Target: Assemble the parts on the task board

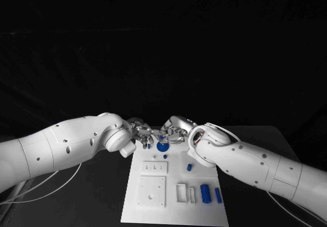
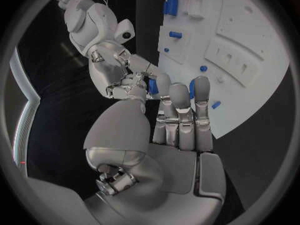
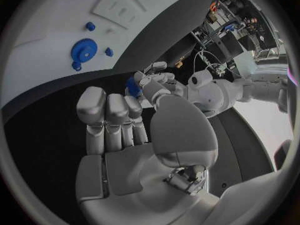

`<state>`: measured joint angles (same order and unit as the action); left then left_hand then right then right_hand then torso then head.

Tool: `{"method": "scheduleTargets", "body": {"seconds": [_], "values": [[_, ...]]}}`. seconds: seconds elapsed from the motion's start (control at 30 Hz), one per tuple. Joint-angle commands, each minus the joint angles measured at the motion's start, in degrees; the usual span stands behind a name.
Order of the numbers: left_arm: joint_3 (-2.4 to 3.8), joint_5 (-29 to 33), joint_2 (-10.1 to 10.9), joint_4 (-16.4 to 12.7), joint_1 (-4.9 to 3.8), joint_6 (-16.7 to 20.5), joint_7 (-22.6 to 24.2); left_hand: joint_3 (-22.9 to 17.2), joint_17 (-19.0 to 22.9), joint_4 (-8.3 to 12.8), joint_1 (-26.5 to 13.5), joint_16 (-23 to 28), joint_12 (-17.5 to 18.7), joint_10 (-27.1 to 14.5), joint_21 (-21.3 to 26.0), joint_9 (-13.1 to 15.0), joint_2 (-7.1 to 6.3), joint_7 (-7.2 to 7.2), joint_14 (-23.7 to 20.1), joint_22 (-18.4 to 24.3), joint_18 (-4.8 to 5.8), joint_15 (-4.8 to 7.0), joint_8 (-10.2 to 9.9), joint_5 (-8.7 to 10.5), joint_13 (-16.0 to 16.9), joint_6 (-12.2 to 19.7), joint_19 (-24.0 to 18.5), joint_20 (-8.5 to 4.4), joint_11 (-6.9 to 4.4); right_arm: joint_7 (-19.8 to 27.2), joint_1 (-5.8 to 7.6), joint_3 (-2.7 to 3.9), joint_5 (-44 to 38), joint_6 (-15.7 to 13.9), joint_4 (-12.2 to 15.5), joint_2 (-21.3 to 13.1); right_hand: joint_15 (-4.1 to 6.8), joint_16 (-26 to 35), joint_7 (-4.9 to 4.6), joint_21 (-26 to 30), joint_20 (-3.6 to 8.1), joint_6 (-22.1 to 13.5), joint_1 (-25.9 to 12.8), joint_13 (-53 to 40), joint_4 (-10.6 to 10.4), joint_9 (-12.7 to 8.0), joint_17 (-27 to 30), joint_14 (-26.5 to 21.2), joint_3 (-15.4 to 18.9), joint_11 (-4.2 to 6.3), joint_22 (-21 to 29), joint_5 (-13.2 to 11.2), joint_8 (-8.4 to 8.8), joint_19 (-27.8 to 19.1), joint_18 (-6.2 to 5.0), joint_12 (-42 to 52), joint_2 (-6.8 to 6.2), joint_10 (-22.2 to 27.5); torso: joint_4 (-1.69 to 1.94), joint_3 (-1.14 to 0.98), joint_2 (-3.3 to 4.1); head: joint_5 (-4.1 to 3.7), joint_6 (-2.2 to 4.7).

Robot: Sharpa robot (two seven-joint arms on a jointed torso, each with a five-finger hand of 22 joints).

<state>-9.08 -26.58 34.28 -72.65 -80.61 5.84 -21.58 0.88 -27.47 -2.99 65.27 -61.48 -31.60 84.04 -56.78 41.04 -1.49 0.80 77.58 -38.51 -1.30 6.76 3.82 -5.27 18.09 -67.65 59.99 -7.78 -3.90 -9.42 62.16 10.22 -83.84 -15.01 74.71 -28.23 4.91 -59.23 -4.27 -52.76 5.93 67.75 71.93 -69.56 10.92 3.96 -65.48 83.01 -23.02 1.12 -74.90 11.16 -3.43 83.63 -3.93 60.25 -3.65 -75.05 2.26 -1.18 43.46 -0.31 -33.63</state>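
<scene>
two hands meet at the far end of the board [image 1: 174, 203]. the left hand [image 1: 140, 130] and right hand [image 1: 176, 130] close their fingertips together on one small blue part [image 2: 152, 86] just above the far edge. a blue gear [image 1: 163, 146] lies on the board just below them; more blue pieces [image 1: 205, 193] sit near its right side.

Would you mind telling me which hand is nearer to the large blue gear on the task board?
The right hand: it hovers just past the blue gear at the task board's far end. The left hand sits slightly farther off, towards the board's left corner.
</scene>
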Motion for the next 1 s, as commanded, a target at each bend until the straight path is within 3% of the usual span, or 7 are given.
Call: {"method": "scheduleTargets", "body": {"seconds": [0.03, 0.13, 0.27, 0.43, 0.67, 0.8, 1.0], "values": [[0.04, -1.1, -0.3, -0.2, -0.11, -1.0, -0.4, 0.2, 0.1, 0.6, 0.1, -0.3, 0.3, 2.2, 0.3, -0.2, 0.62, -0.14, -0.4, -0.2, -0.7, 0.1, -0.1, -0.42, 0.1, 0.2, -0.3, -0.06, -0.36, -0.2, 0.02, -0.04, -0.5, 0.8, 0.1, 0.2, 0.06, -0.1, 0.03, 0.1, 0.06, 0.4, -0.1, 0.0, -0.2, 0.0, 0.0, 0.3, 0.5, 0.14, -6.4, 0.2, -0.18, 0.4, -0.16, 0.1, -0.21, -0.3, 0.0, 0.01, 0.0, 0.05, -0.09], [0.04, -1.3, -0.4, -0.1, -0.11, -1.1, -0.6, 0.4, 0.1, 1.1, 0.4, -0.3, 0.3, 2.2, 0.3, -0.2, 0.92, -0.12, -0.4, -0.2, -0.69, 0.12, -0.1, -0.5, 0.1, 0.2, -0.3, -0.08, -0.34, -0.2, 0.02, -0.06, -0.6, 0.9, 0.0, 0.3, 0.06, -0.1, 0.03, 0.1, 0.06, 0.4, -0.1, 0.0, -0.2, 0.0, 0.0, 0.3, 0.5, 0.14, -6.4, 0.2, -0.18, 0.4, -0.16, 0.1, -0.21, -0.3, -0.01, 0.04, 0.04, 0.05, -0.1], [0.05, -1.5, -0.6, -0.1, -0.1, -1.2, -0.7, 0.7, 0.1, 2.6, 1.4, -0.4, 0.3, 2.1, 0.4, -0.4, 2.48, -0.24, -0.4, -0.4, -0.65, 0.15, -0.1, -0.89, 0.1, 0.2, -0.4, -0.11, -0.42, -0.3, 0.02, -0.13, -0.6, 1.2, -0.1, 0.5, 0.07, -0.1, 0.04, -0.1, 0.06, 0.4, -0.1, 0.0, -0.2, 0.0, -0.1, 0.3, 0.6, 0.14, -6.5, 0.2, -0.18, 0.4, -0.15, 0.2, -0.21, -0.3, -0.02, 0.05, 0.02, 0.04, -0.21], [0.05, -1.5, -0.7, -0.2, -0.1, -1.1, -0.6, 0.1, 0.1, 4.8, 4.6, -0.4, 0.5, 2.1, 0.4, -1.2, 4.71, -0.52, -0.4, -0.6, -0.58, 0.24, -0.1, -5.96, 0.1, 0.5, -0.4, -0.2, -0.54, -0.3, 0.02, -0.29, -0.6, 1.5, -0.2, 0.6, 0.07, -0.1, 0.04, -0.1, 0.06, 0.4, -0.1, 0.0, -0.2, 0.0, -0.1, 0.3, 0.6, 0.14, -6.5, 0.2, -0.18, 0.4, -0.15, 0.2, -0.21, -0.3, -0.01, 0.01, 0.04, 0.09, -0.28], [0.05, -1.5, -0.8, -0.1, -0.1, -1.4, -0.7, 1.3, 0.1, 5.6, 4.4, -0.4, 0.5, 2.1, 0.5, -2.3, 5.55, -0.54, -0.5, -0.9, -0.53, 0.24, -0.1, -7.43, 0.2, 0.4, -0.4, -0.23, -0.54, -0.5, 0.01, -0.41, -0.7, 1.6, -0.2, 0.7, 0.08, -0.1, 0.06, -0.1, 0.07, 0.4, -0.1, -0.1, -0.2, 0.0, -0.1, 0.3, 0.7, 0.15, -6.5, 0.3, -0.17, 0.4, -0.14, 0.2, -0.15, -0.3, 0.0, -0.01, 0.02, 0.13, -0.33], [0.06, -1.6, -0.9, 0.0, -0.1, -1.7, -0.6, 0.9, 0.1, 6.2, 4.9, -0.4, 0.6, 2.1, 0.4, -3.0, 5.88, -0.57, -0.5, -1.0, -0.5, 0.25, -0.1, -13.22, 0.1, 0.7, -0.5, -0.25, -0.56, -0.6, 0.01, -0.46, -0.8, 1.7, -0.2, 0.7, 0.08, -0.1, 0.06, -0.1, 0.07, 0.4, -0.1, 0.0, -0.1, 0.0, -0.1, 0.3, 0.8, 0.16, -6.5, 0.4, -0.17, 0.5, -0.14, 0.1, -0.18, -0.3, -0.03, -0.01, 0.02, 0.2, -0.44], [0.06, -1.5, -0.8, 0.0, -0.1, -2.1, -0.4, -1.7, 0.1, 8.0, 5.4, -0.4, 1.1, 2.0, 0.4, -3.4, 6.21, -0.36, -0.7, -1.3, -0.55, 0.22, -0.1, -23.37, -0.1, 1.5, -0.7, -0.25, -0.48, -0.7, 0.01, -0.6, -0.8, 1.8, -0.5, 0.8, 0.08, -0.1, 0.06, -0.1, 0.07, 0.4, -0.1, 0.0, -0.1, 0.0, -0.1, 0.3, 0.8, 0.16, -6.5, 0.4, -0.17, 0.5, -0.14, 0.1, -0.18, -0.3, 0.0, -0.04, 0.03, 0.26, -0.54]]}}
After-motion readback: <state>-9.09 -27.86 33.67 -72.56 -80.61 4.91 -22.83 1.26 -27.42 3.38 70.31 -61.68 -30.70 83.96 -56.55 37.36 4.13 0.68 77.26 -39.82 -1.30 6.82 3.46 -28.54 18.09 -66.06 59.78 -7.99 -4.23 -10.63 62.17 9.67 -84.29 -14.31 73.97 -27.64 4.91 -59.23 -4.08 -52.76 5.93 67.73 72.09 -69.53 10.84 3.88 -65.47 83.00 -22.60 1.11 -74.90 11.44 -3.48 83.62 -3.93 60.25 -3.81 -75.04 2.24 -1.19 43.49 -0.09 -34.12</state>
